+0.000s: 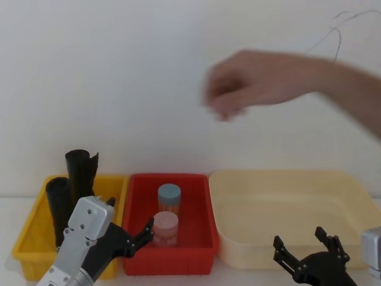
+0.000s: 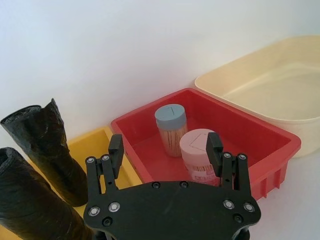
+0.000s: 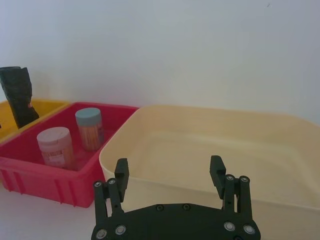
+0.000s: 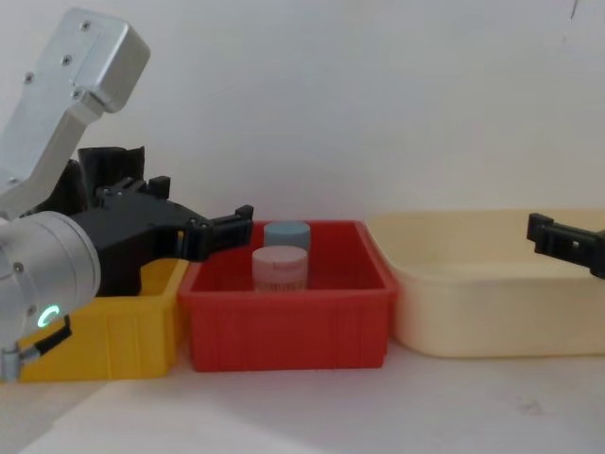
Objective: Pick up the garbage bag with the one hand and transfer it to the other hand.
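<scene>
The garbage bag [image 1: 56, 202] is a thick black crinkly roll standing upright at the left end of the yellow bin [image 1: 30, 238]; it also looms large at the edge of the left wrist view [image 2: 25, 200]. My left gripper [image 1: 130, 214], on the green-ringed wrist, hovers open over the border between the yellow and red bins, to the right of the bag and not touching it [image 2: 165, 147] [image 4: 198, 203]. My right gripper [image 1: 299, 237] waits open and empty in front of the cream tub [image 3: 169, 170].
A slimmer black roll [image 1: 81, 170] with a ragged top stands behind the bag. The red bin [image 1: 196, 256] holds a blue-lidded jar [image 1: 169, 196] and a pink-lidded jar [image 1: 165, 227]. The cream tub [image 1: 286, 208] lies right. A person's hand [image 1: 268, 83] hovers above.
</scene>
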